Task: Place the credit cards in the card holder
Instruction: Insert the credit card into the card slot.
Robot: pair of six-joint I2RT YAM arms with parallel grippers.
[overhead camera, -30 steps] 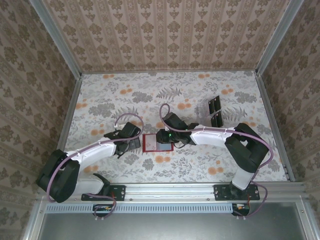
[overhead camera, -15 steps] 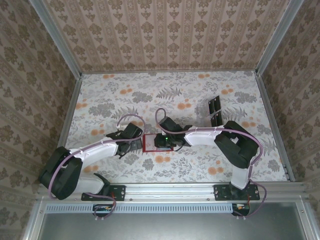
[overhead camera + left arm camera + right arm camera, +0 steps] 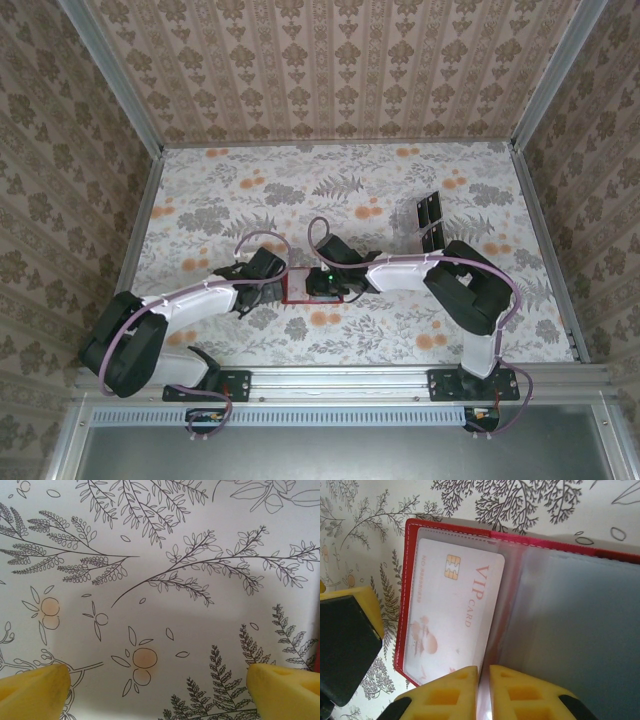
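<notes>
Directly ahead of the right gripper point(image 3: 483, 672), nearly closed over its middle, the red card holder point(image 3: 570, 630) lies open, a credit card point(image 3: 452, 615) sleeved inside. The left gripper point(image 3: 157, 676) stands spread apart over tablecloth point(image 3: 165, 555).

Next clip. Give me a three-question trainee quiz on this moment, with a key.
1. Multiple choice: what is printed on the pale whitish rectangular credit card inside the clear sleeve of the small flat red folding card holder? A) VIP CARD B) GIFT CARD C) BANK CARD
2. True or false: the left hand has its fingers pressed together.
3. Fill in: beneath the right hand, the card holder lies ___.
Key: 1 A. 2 False, they stand wide apart. 3 open.
</notes>
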